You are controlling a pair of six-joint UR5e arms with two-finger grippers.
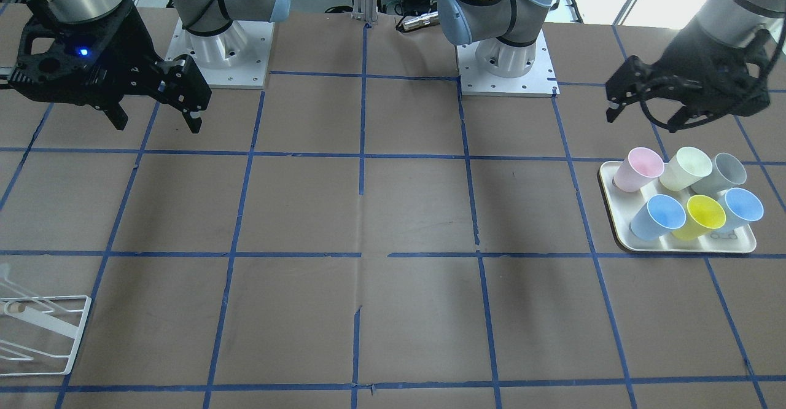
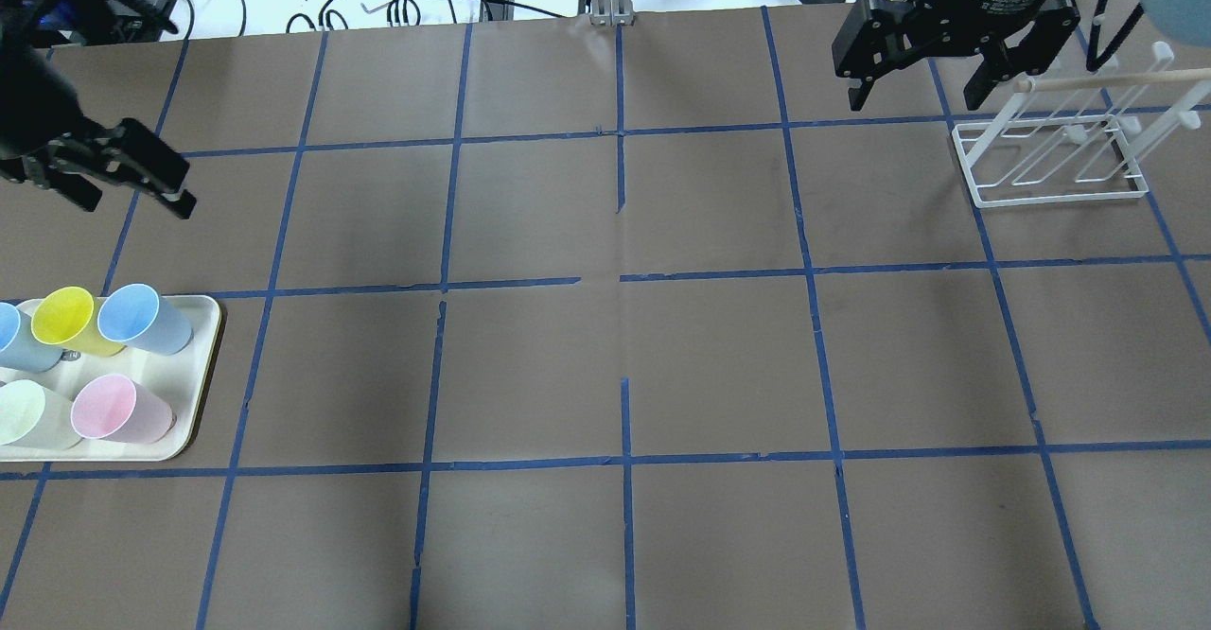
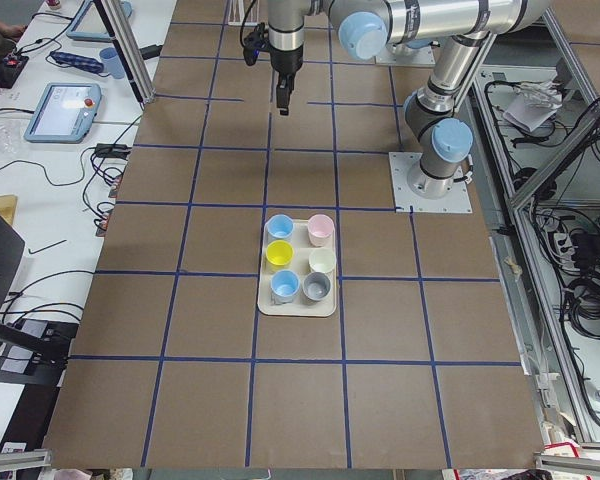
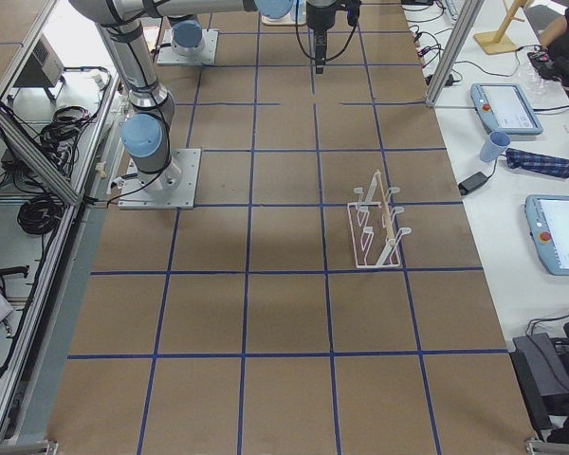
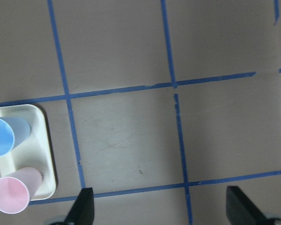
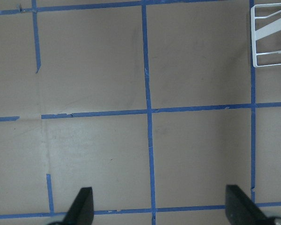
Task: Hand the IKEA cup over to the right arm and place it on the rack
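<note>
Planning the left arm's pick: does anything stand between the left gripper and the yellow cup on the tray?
Nothing visible blocks the way down from the left gripper, open above the table, to the IKEA cup. Blue cups flank it closely on the tray, though.

Probably a lab: teach pendants [image 4: 504, 107], gridded table [image 2: 710, 365].

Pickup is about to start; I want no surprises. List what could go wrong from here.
1. The IKEA cup sits close between two blue cups on the tray; the open left gripper could bump or grab a neighbour.
2. The cup is smooth and tapered, so it may slip when handed to the right gripper.
3. The rack has thin slanted rods; the cup could miss one.
</note>
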